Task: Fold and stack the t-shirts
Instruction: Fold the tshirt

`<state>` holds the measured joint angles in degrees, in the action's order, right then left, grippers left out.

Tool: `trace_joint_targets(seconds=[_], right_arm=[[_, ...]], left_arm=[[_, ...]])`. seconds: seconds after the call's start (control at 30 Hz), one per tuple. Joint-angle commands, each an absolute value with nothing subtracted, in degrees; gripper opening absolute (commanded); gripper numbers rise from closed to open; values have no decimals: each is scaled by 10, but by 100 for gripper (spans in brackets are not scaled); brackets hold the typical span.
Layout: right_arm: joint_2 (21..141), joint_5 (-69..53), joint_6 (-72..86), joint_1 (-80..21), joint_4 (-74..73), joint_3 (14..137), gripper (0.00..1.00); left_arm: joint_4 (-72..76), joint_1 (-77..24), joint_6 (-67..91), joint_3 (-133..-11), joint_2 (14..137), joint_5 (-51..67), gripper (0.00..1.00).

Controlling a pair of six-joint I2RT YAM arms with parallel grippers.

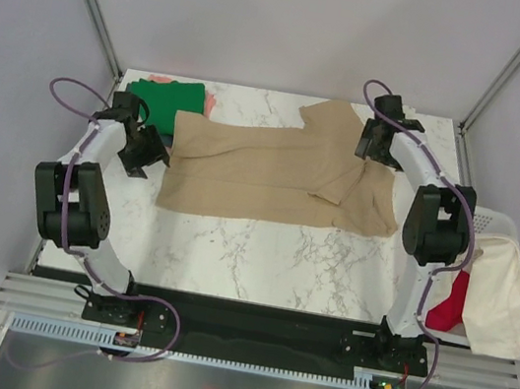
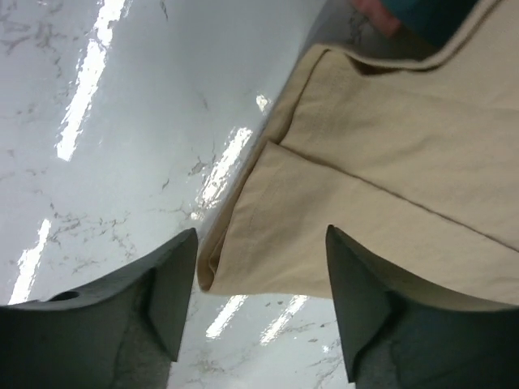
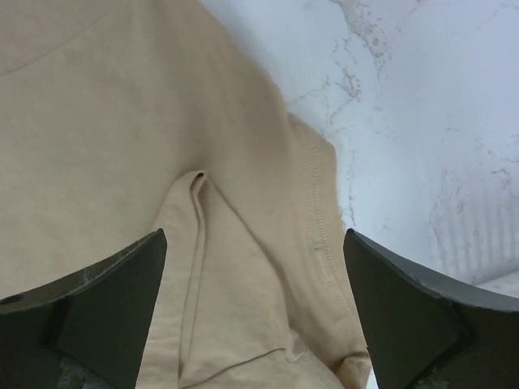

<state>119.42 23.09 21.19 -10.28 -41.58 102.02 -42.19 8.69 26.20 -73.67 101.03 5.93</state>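
Note:
A large tan t-shirt [image 1: 274,172] lies folded lengthwise across the middle of the marble table [image 1: 260,254]. A folded green t-shirt [image 1: 168,101] rests at the back left on a salmon-pink one [image 1: 211,101]. My left gripper [image 1: 152,152] hovers at the tan shirt's left end. In the left wrist view this gripper [image 2: 261,275] is open above the folded corner of the tan t-shirt [image 2: 365,186], holding nothing. My right gripper [image 1: 373,144] is over the shirt's right end. In the right wrist view it [image 3: 255,267] stands wide open above the creased tan cloth [image 3: 162,121] and its stitched hem.
A white basket [image 1: 497,222] hangs off the table's right edge, with a cream t-shirt [image 1: 505,295] and a red one [image 1: 449,308] draped over it. Bare marble shows along the near half of the table. Grey walls enclose the back and sides.

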Motion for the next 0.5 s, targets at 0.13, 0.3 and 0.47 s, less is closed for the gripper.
trace_joint_targets(seconds=[0.13, 0.3, 0.47], right_arm=[[1001, 132, 251, -66, -387, 862, 98], [890, 49, 303, -67, -320, 657, 98], [838, 55, 312, -51, -300, 556, 90]], left_arm=[[-387, 91, 283, -620, 835, 47, 77], [-318, 91, 364, -508, 765, 75, 74], [-248, 92, 414, -416, 730, 92, 74]])
